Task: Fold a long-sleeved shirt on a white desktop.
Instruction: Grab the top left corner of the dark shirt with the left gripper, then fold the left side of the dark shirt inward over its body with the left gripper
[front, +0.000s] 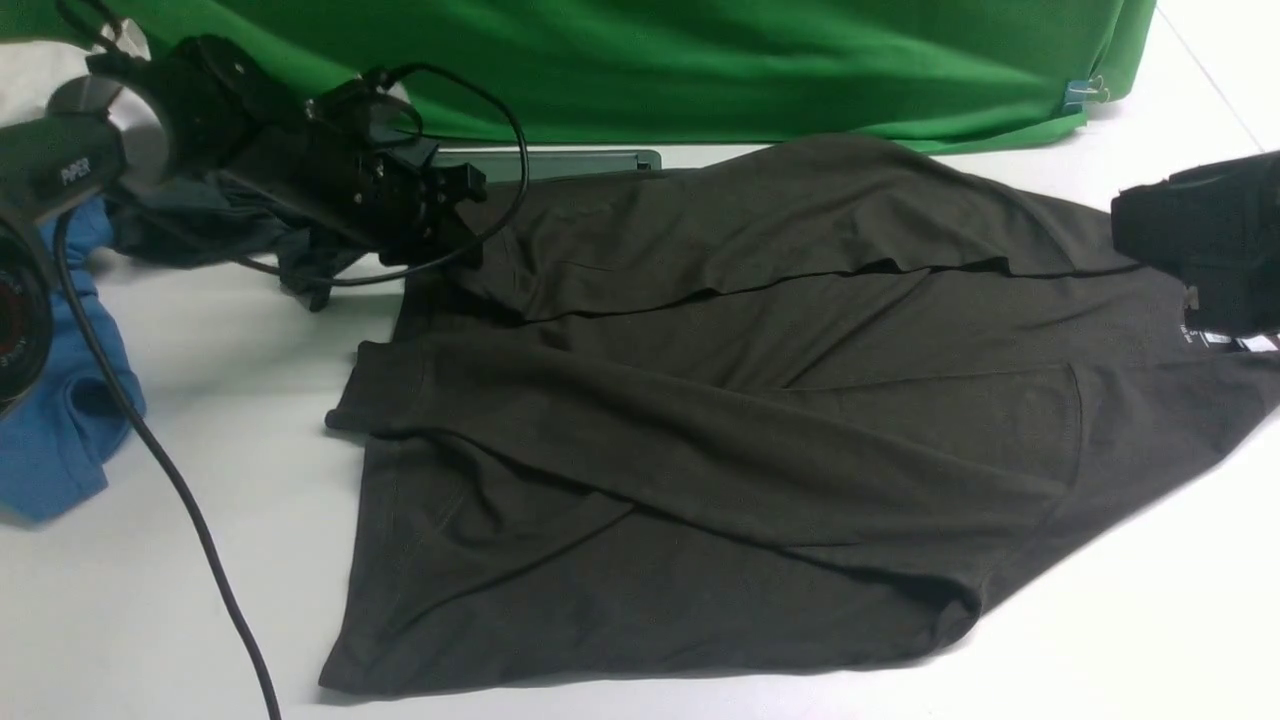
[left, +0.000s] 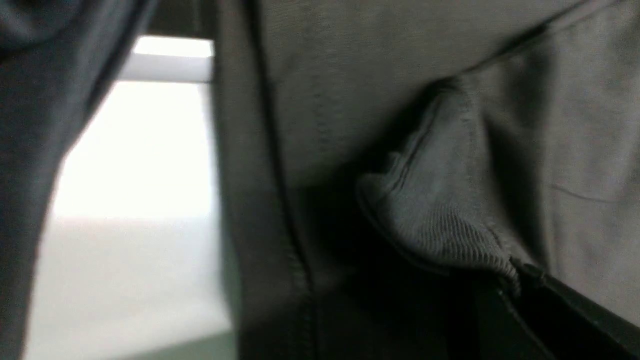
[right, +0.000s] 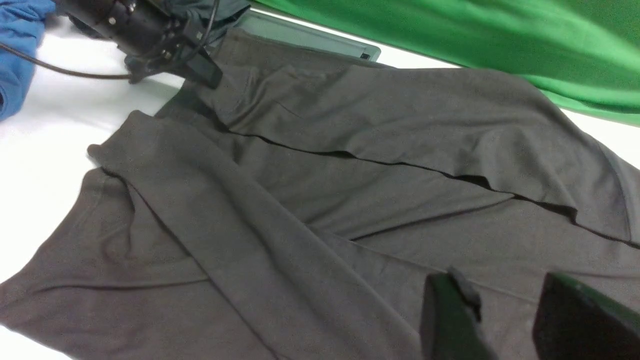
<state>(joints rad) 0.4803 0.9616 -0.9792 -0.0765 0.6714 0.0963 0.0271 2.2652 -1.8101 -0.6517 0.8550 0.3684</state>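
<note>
The long-sleeved shirt (front: 760, 420) lies spread on the white desktop (front: 200, 340), dark brownish-charcoal, with both sleeves folded across its body. My left gripper (front: 445, 245) is down at the shirt's far left corner. In the left wrist view its jaws (left: 520, 280) are shut on a ribbed cuff (left: 440, 215) of the shirt. My right gripper (front: 1205, 300) hovers at the neck end by the small white label (front: 1215, 338). Its two fingers (right: 450, 315) stand apart above the fabric (right: 300, 190), holding nothing.
A bright blue shirt (front: 60, 430) and a dark teal-grey garment (front: 200, 235) lie at the far left behind the left arm. A black cable (front: 180, 490) trails over the desktop. The metal-rimmed hatch (front: 560, 162) and the green backdrop (front: 700, 60) are at the back.
</note>
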